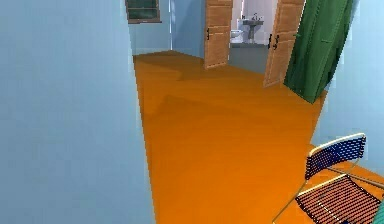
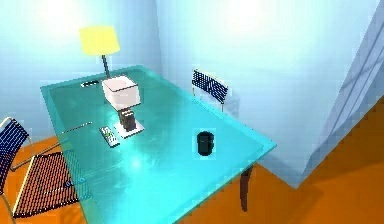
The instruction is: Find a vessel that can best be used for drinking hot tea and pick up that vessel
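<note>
On teal table [image 2: 190,105], toward one corner: small dark cup-like vessel [image 2: 205,143]; farther back, white box [image 2: 120,92], yellow-shaded lamp [image 2: 100,41]. Gripper state: cannot tell.

Stands with front turned toward the open wooden door [image 1: 218,35], arm side turned toward the glossy turquoise rectangular worktop [image 2: 160,160].

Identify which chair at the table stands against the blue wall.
The chair behind the table's far edge, past the dark cup; the other chair sits on orange floor at the arm side view's lower left.
</note>
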